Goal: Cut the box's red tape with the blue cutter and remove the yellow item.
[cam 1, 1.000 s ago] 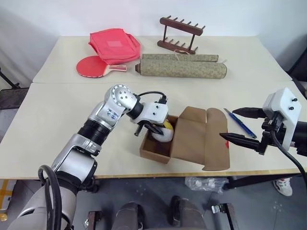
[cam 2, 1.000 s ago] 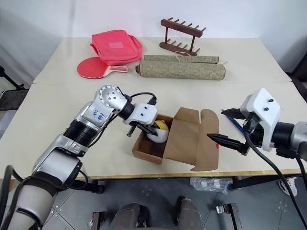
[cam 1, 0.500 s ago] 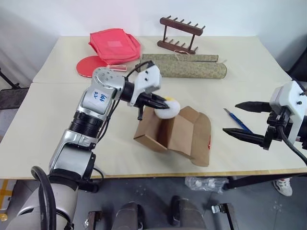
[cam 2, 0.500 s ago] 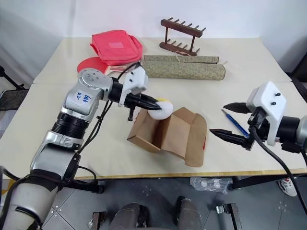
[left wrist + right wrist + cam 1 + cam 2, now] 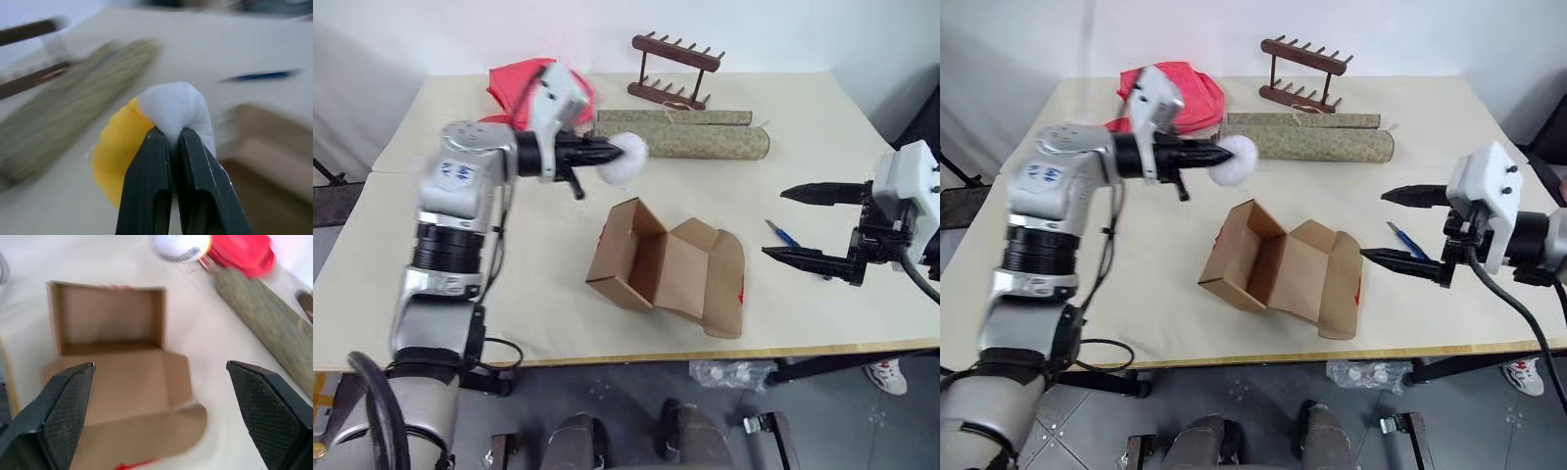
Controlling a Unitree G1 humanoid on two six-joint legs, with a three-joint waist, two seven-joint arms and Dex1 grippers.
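Observation:
The box (image 5: 646, 264) lies open on the table's middle, flaps spread, inside bare. A sliver of the red tape (image 5: 742, 290) shows on its right flap's edge. My left gripper (image 5: 607, 154) is raised above the table, left of and behind the box. It is shut on the whitish plastic wrap of the yellow item (image 5: 117, 147), clear of the box. The blue cutter (image 5: 783, 235) lies on the table to the right of the box. My right gripper (image 5: 774, 223) hovers open over the cutter, fingers (image 5: 68, 401) wide apart and pointing toward the box (image 5: 112, 328).
At the back of the table lie a rolled greenish mat (image 5: 685, 142), a dark wooden rack (image 5: 671, 69) and a red pouch (image 5: 509, 83). The table's front edge (image 5: 705, 352) runs just below the box.
My left gripper has carried the yellow item up and to the left, away from the box. The box, tipped up half a second ago, has stayed that way. The right gripper has barely shifted.

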